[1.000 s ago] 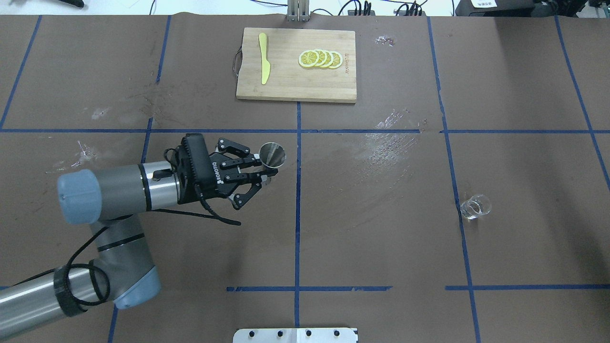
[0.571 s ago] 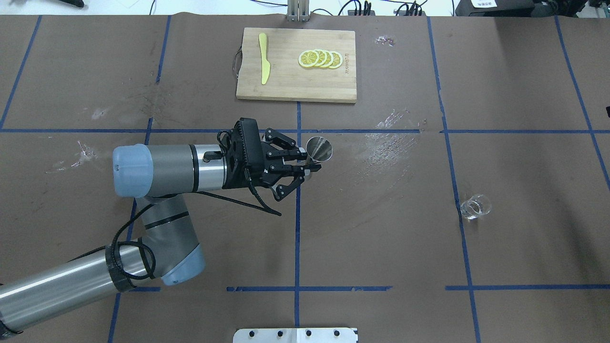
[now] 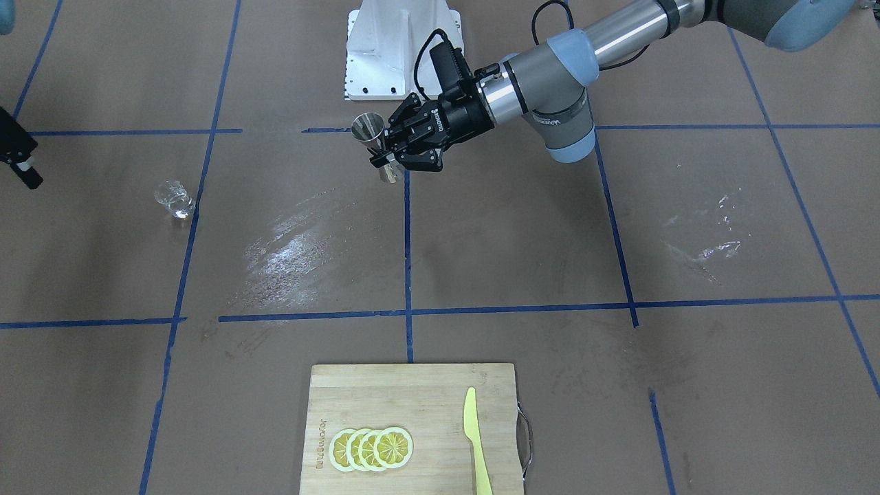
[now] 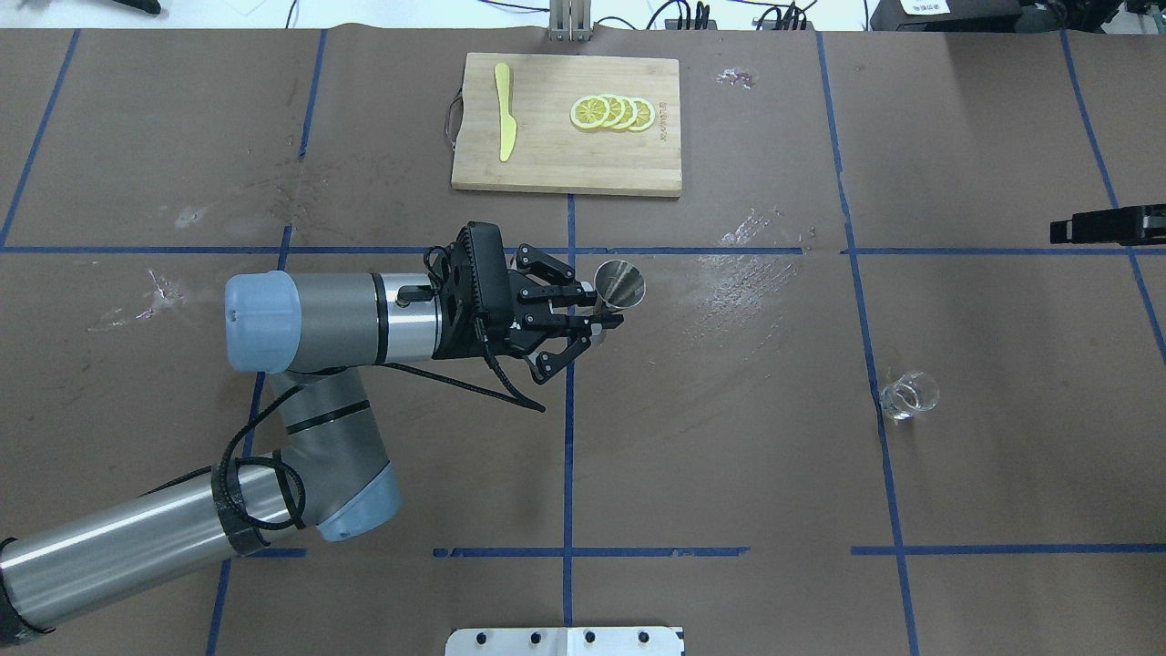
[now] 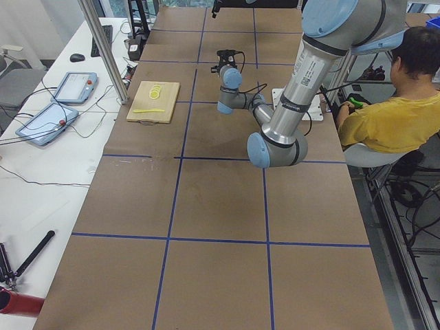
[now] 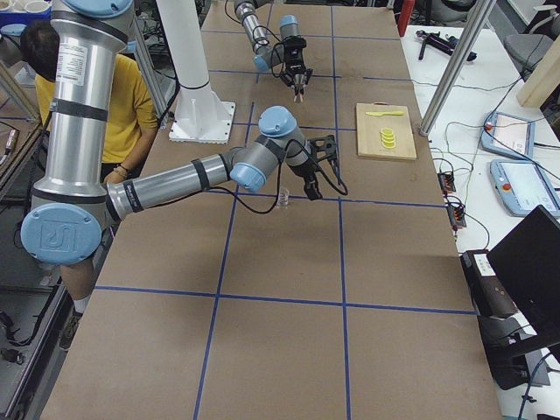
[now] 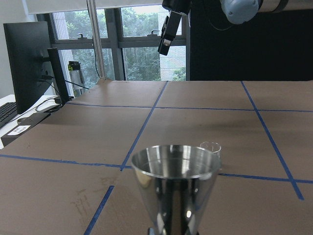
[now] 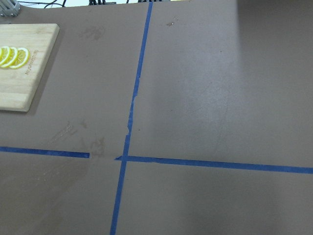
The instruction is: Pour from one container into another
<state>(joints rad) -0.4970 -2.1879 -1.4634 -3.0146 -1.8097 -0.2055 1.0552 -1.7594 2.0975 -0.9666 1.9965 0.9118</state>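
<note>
The metal jigger [image 4: 619, 284] is held upright above the table's middle, with my left gripper [image 4: 598, 315] shut on its narrow waist. From the front, the jigger [image 3: 368, 130] stands just left of the left gripper [image 3: 386, 157]. It fills the bottom of the left wrist view as an open silver cone [image 7: 175, 183]. The clear measuring cup [image 4: 908, 394] stands alone on the table far to the right, and shows small behind the jigger's rim [image 7: 210, 147]. Only the dark tip of my right gripper [image 4: 1068, 229] pokes in at the right edge, well beyond the cup; it is open.
A wooden cutting board [image 4: 565, 164] lies at the far middle with lemon slices [image 4: 612, 113] and a yellow knife [image 4: 504, 109] on it. A pale smear [image 4: 742, 273] marks the brown mat between jigger and cup. A person sits beside the robot base [image 5: 392, 117].
My left arm has carried the jigger rightward and slightly away from the robot, past the centre line. The right gripper's tip has come into view at the right edge. The cup has not moved.
</note>
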